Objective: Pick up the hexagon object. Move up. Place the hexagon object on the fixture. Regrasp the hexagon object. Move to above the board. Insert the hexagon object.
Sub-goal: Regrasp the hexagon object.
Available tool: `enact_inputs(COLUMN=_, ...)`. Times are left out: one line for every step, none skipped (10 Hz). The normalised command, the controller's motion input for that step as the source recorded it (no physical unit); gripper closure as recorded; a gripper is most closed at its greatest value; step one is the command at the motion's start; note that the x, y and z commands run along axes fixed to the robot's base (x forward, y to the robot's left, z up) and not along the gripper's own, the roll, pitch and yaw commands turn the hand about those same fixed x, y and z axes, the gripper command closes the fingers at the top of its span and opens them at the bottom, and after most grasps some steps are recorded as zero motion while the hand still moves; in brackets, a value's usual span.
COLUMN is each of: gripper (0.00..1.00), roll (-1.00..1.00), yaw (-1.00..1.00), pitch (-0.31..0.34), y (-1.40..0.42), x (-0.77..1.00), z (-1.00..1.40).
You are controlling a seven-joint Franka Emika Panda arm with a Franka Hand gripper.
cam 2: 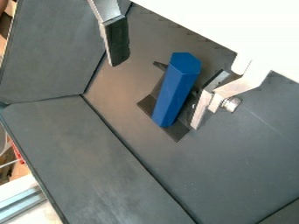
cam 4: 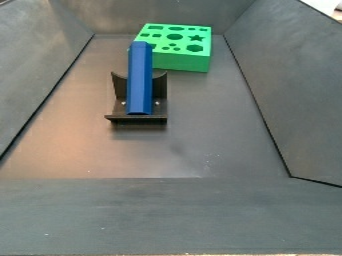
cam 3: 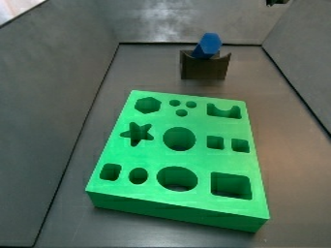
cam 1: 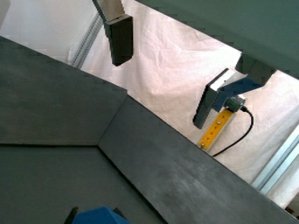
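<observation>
Silver finger plates with dark pads (cam 2: 115,42) fill the near part of both wrist views: they belong to the end effector (cam 2: 163,66), which hangs high above the floor with its jaws spread wide and nothing gripped between them. One finger (cam 1: 119,39) shows as a dark pad against a pale backdrop, and the opposite finger (cam 2: 222,96) stands beside the blue bar without visibly touching it.

Below the end effector, in a wrist view, the hexagon object (cam 2: 176,87) rests on the fixture (cam 2: 176,131), a dark grey bracket on a base plate. In a side view the hexagon object (cam 4: 139,75) is a long blue hexagonal prism, lying lengthwise in the fixture (cam 4: 138,113), its far end raised. From the opposite side view only the end of the hexagon object (cam 3: 208,44) shows, seated in the curved notch on top of the fixture (cam 3: 203,64), which stands near the far wall of the dark floor (cam 3: 77,116).

The board (cam 3: 181,155), a bright green slab with star, circle, square and hexagon cut-outs, lies flat on the floor, well apart from the fixture. In a side view the board (cam 4: 181,45) sits beyond the fixture toward the far end of the enclosure. A black cable (cam 1: 222,122) hangs by the finger in a wrist view.
</observation>
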Motion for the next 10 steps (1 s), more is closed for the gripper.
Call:
enact_inputs(gripper=0.00, roll=0.19, yaw=0.11, pitch=0.000, y=-0.06, x=0.73, z=-0.02)
enact_inputs(gripper=0.00, roll=0.18, yaw=0.10, pitch=0.007, y=-0.06, x=0.72, z=-0.03)
enact_inputs(gripper=0.00, roll=0.17, yaw=0.09, pitch=0.019, y=-0.06, x=0.71, z=-0.03)
enact_inputs(gripper=0.00, roll=0.16, yaw=0.08, pitch=0.031, y=-0.06, x=0.71, z=-0.04)
enact_inputs(gripper=0.00, roll=0.16, yaw=0.08, pitch=0.042, y=-0.05, x=0.70, z=-0.04)
enact_inputs(gripper=0.00, roll=0.15, yaw=0.08, pitch=0.049, y=-0.06, x=0.69, z=-0.04)
enact_inputs(gripper=0.00, roll=0.14, yaw=0.09, pitch=0.057, y=-0.06, x=0.68, z=-0.03)
enact_inputs(gripper=0.00, roll=0.14, yaw=0.09, pitch=0.063, y=-0.06, x=0.68, z=-0.03)
enact_inputs(gripper=0.00, roll=0.14, yaw=0.09, pitch=0.069, y=-0.05, x=0.67, z=-0.03)
enact_inputs(gripper=0.00, roll=0.13, yaw=0.09, pitch=0.074, y=-0.05, x=0.67, z=-0.03)
